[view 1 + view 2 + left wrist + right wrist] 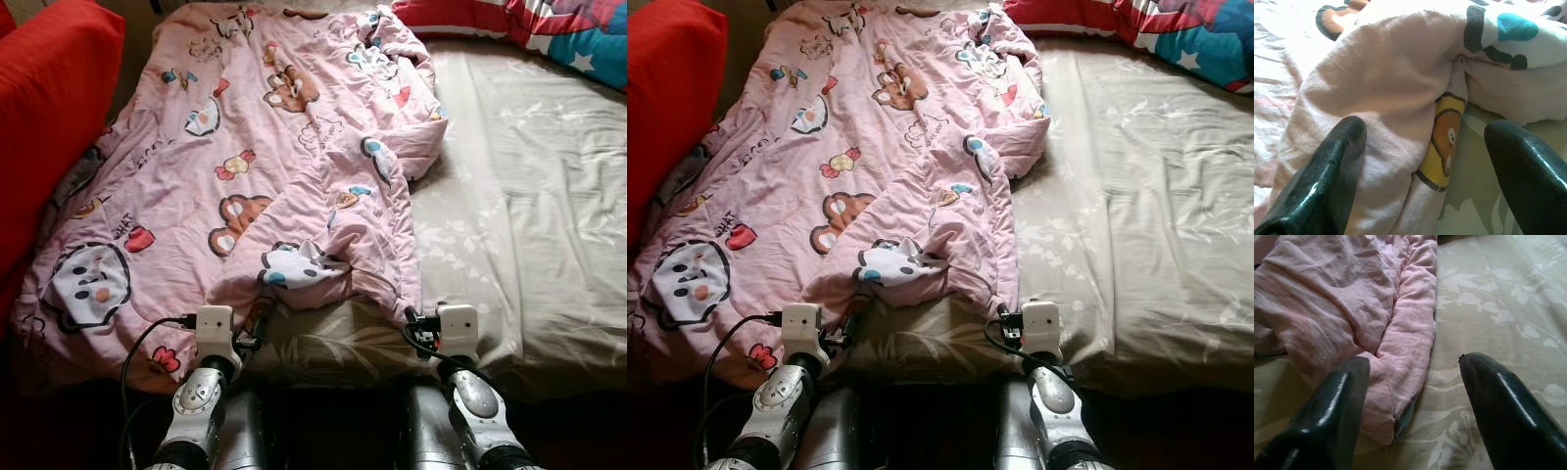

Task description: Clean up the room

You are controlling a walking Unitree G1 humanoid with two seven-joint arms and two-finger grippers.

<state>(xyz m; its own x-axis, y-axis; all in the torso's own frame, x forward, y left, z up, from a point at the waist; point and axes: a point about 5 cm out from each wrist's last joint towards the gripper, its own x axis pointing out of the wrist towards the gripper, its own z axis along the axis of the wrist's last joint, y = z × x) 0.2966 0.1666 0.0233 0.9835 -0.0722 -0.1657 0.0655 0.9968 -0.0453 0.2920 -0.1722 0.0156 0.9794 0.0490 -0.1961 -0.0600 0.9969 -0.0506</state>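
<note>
1. At the near edge of the bed (549, 196), we see both arms reaching forward over the mattress rim.
2. The pink cartoon-print quilt (245, 166) lies crumpled over the left half of the bed, running from the far edge down to the near edge, with its lower right part folded back over itself.
3. Our left gripper (1425, 161) stands wide open, its two fingers (1332, 171) either side of a bunched fold of the quilt at the near edge; it has hold of nothing.
4. Our right gripper (1415, 396) is likewise spread wide and grips nothing, with the quilt's near right corner lying between its fingers (1503, 401) on the beige leaf-patterned sheet (1488, 298).
5. A red cushion (49, 88) sits along the bed's left side, and a striped star-print pillow (549, 29) rests at the far right corner.
</note>
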